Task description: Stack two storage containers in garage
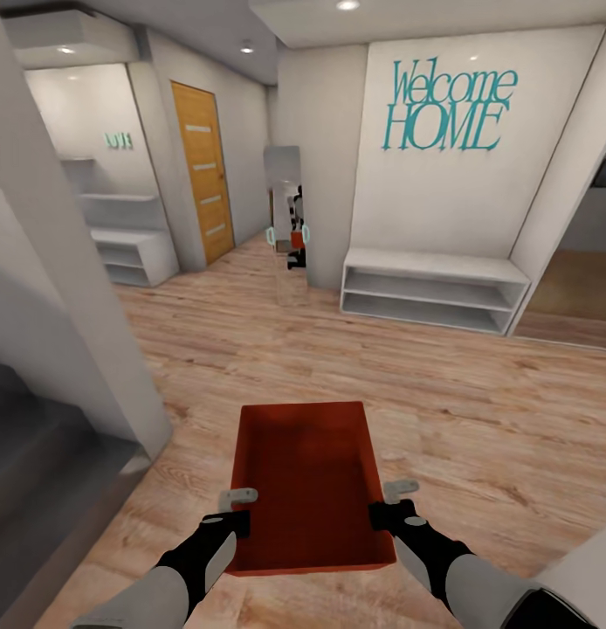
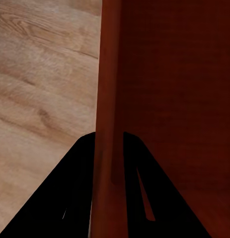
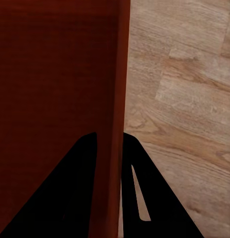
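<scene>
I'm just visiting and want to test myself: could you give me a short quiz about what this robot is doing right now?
1. True or false: both grippers clamp walls of the storage container.
2. The floor beneath is: A) concrete B) light wood planks C) carpet.
3. Fill in: the teal wall lettering reads "Welcome ____".

Key: 1 true: left gripper and right gripper each pinch a side wall. 2 B. 3 HOME.
</scene>
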Controlling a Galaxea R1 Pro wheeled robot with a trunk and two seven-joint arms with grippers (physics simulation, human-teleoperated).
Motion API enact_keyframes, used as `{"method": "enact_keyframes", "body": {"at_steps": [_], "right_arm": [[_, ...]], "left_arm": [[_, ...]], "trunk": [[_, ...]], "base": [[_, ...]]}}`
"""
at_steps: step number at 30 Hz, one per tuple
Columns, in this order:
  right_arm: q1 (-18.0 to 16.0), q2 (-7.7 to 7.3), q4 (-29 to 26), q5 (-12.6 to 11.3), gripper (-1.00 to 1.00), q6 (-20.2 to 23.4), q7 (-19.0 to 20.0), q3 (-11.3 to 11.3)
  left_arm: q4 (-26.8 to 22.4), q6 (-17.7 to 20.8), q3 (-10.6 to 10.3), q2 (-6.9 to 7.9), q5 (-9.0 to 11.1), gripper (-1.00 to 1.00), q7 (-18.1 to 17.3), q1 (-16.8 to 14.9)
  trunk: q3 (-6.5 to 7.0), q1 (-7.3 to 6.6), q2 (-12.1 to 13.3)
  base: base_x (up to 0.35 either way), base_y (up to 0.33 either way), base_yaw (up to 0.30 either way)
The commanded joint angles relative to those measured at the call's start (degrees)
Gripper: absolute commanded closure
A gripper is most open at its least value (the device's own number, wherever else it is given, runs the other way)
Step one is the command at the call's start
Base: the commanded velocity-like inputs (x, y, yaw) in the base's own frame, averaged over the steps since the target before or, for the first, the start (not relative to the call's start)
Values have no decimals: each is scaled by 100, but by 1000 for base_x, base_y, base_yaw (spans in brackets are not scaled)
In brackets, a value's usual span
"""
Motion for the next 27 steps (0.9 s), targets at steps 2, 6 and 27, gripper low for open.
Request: {"method": "enact_keyframes", "body": {"at_steps": [2, 6, 27], "right_arm": [[-6, -29, 41, -85, 100, -31, -44, -44], [-6, -29, 39, -85, 100, -31, -44, -44], [-6, -31, 42, -85, 100, -34, -44, -45]], "left_arm": [[-32, 41, -47, 99, -129, 100, 58, 0], [-32, 40, -35, 99, -129, 100, 58, 0], [-32, 15, -31, 99, -129, 100, 58, 0]], "trunk": [[-6, 4, -4], [-6, 4, -4], [-6, 4, -4]], "base": [[323, 0, 0], [323, 0, 0], [323, 0, 0]]}}
